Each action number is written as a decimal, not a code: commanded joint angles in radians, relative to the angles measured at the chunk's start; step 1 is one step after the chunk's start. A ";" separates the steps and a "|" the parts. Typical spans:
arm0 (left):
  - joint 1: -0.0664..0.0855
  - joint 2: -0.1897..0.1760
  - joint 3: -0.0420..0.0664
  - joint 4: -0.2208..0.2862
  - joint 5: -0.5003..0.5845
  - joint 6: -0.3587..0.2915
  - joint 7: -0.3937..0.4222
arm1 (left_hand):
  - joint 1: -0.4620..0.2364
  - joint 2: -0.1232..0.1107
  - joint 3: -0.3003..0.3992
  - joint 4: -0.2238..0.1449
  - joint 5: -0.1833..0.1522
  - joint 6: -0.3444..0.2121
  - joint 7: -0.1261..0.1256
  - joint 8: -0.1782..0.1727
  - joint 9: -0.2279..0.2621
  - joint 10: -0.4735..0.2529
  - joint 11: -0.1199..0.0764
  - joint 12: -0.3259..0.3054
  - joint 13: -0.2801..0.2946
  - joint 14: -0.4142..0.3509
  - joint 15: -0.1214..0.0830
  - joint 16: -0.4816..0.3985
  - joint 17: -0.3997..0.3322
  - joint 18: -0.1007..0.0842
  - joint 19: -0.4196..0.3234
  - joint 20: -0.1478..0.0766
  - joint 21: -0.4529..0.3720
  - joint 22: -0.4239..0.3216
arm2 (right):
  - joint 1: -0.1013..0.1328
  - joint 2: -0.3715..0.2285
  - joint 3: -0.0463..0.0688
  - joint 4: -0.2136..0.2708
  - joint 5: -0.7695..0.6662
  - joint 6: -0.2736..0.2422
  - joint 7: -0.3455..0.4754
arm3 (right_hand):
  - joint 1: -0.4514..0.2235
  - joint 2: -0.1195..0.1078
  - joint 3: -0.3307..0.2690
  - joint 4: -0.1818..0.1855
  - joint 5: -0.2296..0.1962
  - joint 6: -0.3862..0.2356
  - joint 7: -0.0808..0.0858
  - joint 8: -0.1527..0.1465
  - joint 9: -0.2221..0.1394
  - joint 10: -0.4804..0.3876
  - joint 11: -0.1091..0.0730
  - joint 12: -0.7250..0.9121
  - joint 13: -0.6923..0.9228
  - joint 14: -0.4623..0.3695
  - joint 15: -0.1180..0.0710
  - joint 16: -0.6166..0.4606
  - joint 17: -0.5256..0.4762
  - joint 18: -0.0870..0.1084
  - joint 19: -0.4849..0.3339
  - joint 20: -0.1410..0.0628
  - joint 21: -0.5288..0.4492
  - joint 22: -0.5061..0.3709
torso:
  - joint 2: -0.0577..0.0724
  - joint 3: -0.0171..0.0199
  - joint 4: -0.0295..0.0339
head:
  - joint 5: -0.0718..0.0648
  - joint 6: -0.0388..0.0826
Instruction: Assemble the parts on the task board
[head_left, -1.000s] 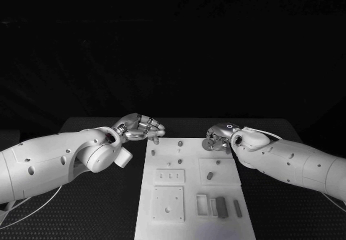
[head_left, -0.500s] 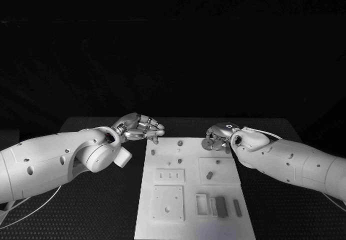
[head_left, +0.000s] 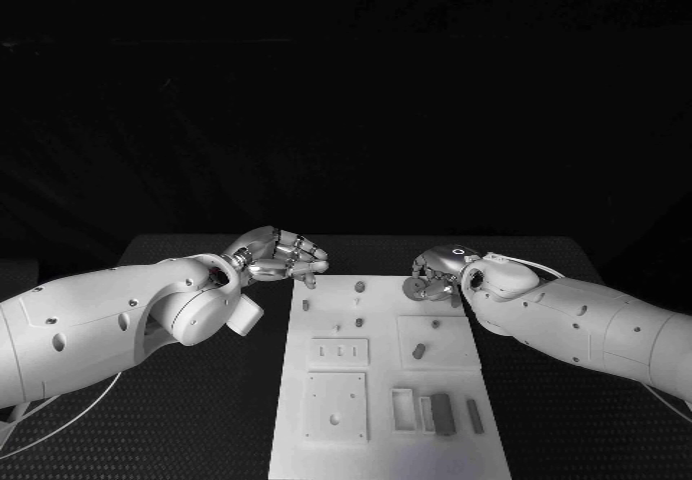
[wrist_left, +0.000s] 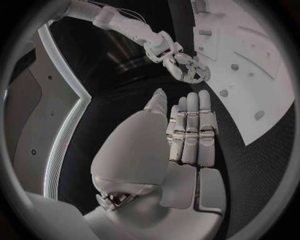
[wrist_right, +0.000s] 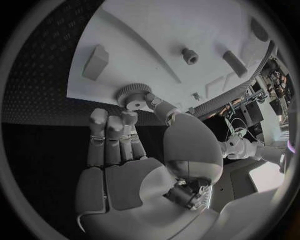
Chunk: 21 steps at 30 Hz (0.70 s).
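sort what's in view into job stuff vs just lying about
Job: task board; gear held by right hand; pegs standing in board; blocks near its front edge.
Lying about: nothing; left hand beside the board, holding nothing.

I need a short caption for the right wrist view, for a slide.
Right hand holding a small gear at the edge of the white task board.
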 joint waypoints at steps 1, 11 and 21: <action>0.002 -0.002 0.001 0.005 0.005 0.014 0.004 | -0.007 0.001 -0.002 0.004 -0.005 -0.003 0.007 -0.006 0.002 -0.001 0.003 -0.004 0.001 -0.002 0.002 -0.004 0.001 0.019 0.003 -0.003 -0.005 0.001 | -0.023 -0.002 -0.014 -0.004 -0.020 0.097 -0.039 | -0.011 0.002 0.000 0.007 0.001 0.039 0.043 -0.006 -0.009 -0.030 0.026 0.000 -0.002 -0.002 0.004 -0.006 0.001 0.031 -0.005 0.000 -0.004 0.011 | 0.000 -0.0009 -0.0006 | -0.002 0.000; 0.002 -0.005 0.001 0.007 0.006 0.014 0.003 | -0.012 0.002 -0.002 0.004 -0.005 -0.003 0.007 -0.006 0.002 -0.001 0.003 -0.006 0.002 -0.002 0.003 -0.005 0.002 0.019 0.003 -0.003 -0.007 0.002 | -0.023 -0.008 -0.014 0.012 -0.044 0.078 -0.075 | 0.016 0.048 0.012 -0.016 0.001 0.067 0.034 0.008 0.000 -0.024 0.017 0.012 -0.010 0.008 -0.003 -0.003 0.006 0.031 0.001 -0.004 0.001 0.014 | 0.000 -0.0009 0.0016 | -0.004 -0.001; 0.002 -0.009 0.001 0.009 0.006 0.015 0.003 | -0.014 0.003 -0.001 0.004 -0.005 -0.003 0.007 -0.007 0.002 -0.001 0.003 -0.007 0.002 -0.003 0.003 -0.005 0.002 0.019 0.003 -0.003 -0.007 0.002 | -0.024 -0.012 -0.014 0.018 -0.053 0.079 -0.083 | 0.018 0.088 0.004 -0.083 0.002 0.071 0.031 0.008 0.004 -0.025 0.014 0.018 -0.026 0.011 -0.007 -0.010 0.009 0.031 -0.002 -0.004 0.000 0.015 | 0.000 0.0003 -0.0007 | -0.003 -0.001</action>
